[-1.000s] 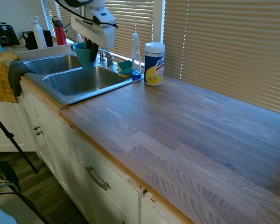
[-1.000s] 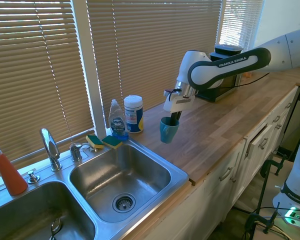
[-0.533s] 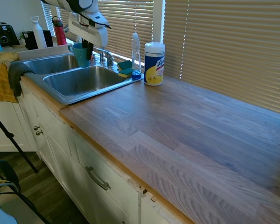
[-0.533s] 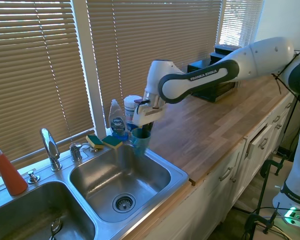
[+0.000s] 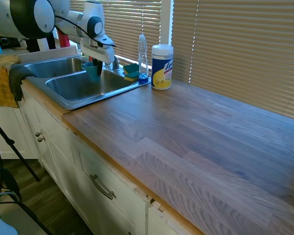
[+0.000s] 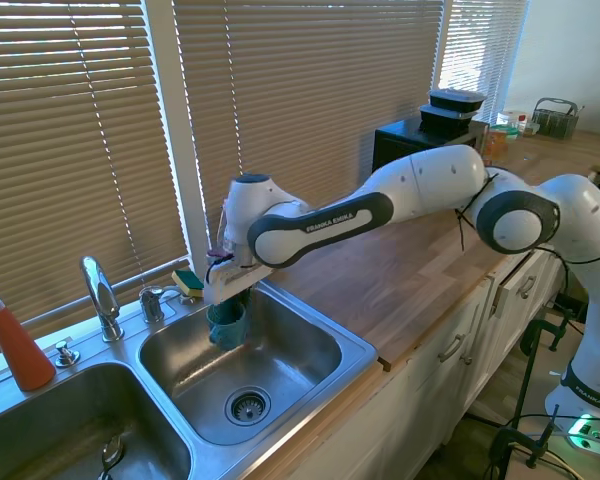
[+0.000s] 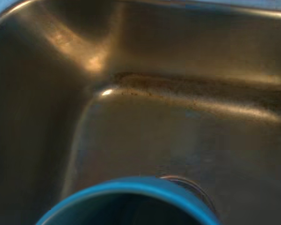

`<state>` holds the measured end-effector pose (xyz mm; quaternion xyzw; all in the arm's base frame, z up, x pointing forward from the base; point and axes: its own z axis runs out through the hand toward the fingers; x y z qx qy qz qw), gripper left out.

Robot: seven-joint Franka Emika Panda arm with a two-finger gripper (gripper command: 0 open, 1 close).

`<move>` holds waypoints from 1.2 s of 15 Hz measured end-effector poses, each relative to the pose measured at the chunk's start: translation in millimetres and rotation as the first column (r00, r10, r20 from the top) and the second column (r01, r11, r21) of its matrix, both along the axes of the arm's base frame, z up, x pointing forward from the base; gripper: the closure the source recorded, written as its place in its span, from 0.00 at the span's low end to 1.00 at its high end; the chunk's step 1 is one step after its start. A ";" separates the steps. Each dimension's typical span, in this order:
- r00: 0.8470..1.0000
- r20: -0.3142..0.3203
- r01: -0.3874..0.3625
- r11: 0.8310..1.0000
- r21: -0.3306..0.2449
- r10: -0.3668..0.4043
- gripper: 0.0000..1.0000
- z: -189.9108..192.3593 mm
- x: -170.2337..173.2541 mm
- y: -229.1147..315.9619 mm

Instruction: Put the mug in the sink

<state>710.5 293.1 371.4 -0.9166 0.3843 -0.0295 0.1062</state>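
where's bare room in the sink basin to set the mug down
The basin floor around the drain is bare, bordered by the sink walls. The gripper holds the mug over the middle of the basin. It is crowded behind the rim: sponges, dish soap bottle and wipes canister.

the mug (image 7: 126, 202) is cut off by the wrist view's lower edge, its handle unseen.

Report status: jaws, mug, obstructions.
Gripper jaws shut on mug. Mug upright, above sink basin nearer the counter, near its middle. Basin floor below looks clear.
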 end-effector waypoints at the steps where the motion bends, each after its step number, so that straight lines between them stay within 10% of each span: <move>1: 1.000 -0.006 -0.001 1.000 -0.003 0.001 1.00 0.8 1.7 1.3; 17: 0.992 -0.125 0.026 0.999 -0.021 -0.028 1.00 -166.8 28.5 42.6; 18: 0.992 -0.126 0.028 0.999 -0.020 -0.031 0.00 -170.2 29.3 41.3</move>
